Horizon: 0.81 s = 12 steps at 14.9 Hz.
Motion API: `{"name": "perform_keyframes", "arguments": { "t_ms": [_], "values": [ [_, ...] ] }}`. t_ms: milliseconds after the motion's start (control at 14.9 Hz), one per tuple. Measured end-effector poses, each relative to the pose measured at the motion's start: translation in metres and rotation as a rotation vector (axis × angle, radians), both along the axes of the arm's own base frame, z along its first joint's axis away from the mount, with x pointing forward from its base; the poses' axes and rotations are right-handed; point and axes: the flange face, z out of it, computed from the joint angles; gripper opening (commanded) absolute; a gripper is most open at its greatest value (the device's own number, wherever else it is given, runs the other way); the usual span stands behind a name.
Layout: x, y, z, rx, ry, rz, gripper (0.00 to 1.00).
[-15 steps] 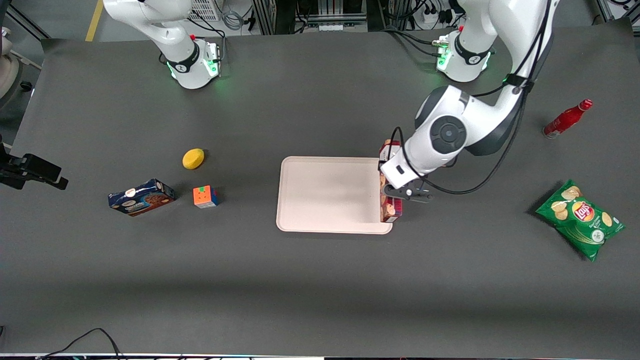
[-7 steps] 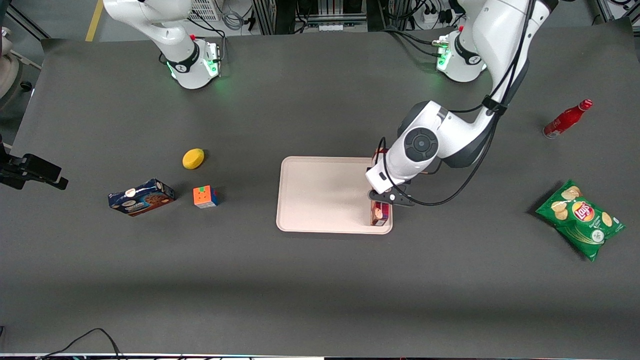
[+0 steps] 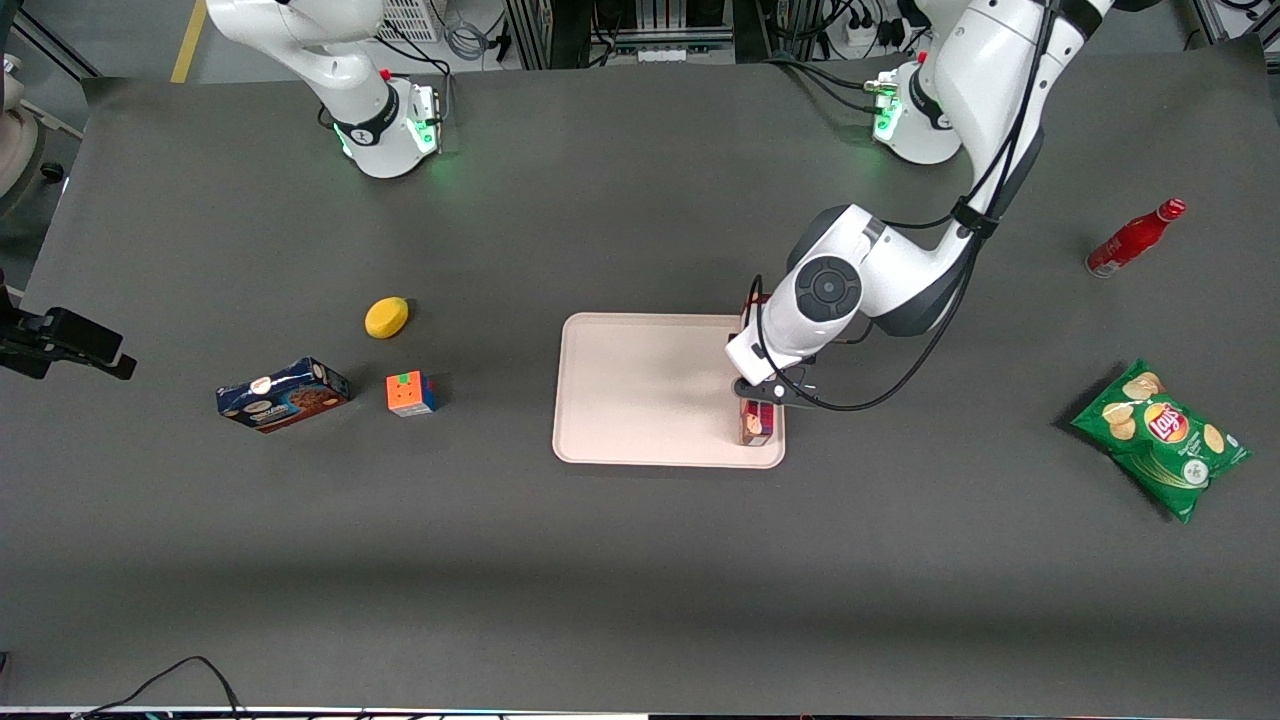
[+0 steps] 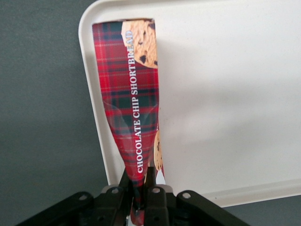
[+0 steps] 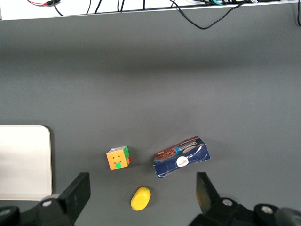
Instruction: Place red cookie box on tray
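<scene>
The red cookie box [image 4: 134, 94], a long red tartan carton with cookie pictures, is held by my left gripper [image 4: 141, 195], which is shut on it. In the front view the box's end [image 3: 756, 424] shows under the gripper [image 3: 770, 392], over the pale cream tray [image 3: 640, 390], at the tray's edge toward the working arm's end and near its corner nearest the camera. In the left wrist view the box hangs over the tray's rim [image 4: 94, 94], with the tray's flat floor beside it. Whether the box touches the tray I cannot tell.
Toward the parked arm's end lie a dark blue cookie box [image 3: 282, 394], a colour cube [image 3: 411, 393] and a yellow lemon [image 3: 386, 317]. Toward the working arm's end lie a green chip bag [image 3: 1160, 437] and a red bottle [image 3: 1133, 238].
My left gripper has carried the red cookie box from the tray's outer edge inward over the tray and lower. The move in the last half second is small.
</scene>
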Motion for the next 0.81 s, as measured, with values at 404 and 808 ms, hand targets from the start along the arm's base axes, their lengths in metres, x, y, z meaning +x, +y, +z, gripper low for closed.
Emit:
{"name": "perform_keyframes", "arguments": {
  "t_ms": [404,808],
  "values": [
    [0.004,0.000,0.003,-0.010,-0.016,0.009,1.00],
    [0.065,0.040,0.069,0.009,-0.051,0.086,1.00]
  ]
}}
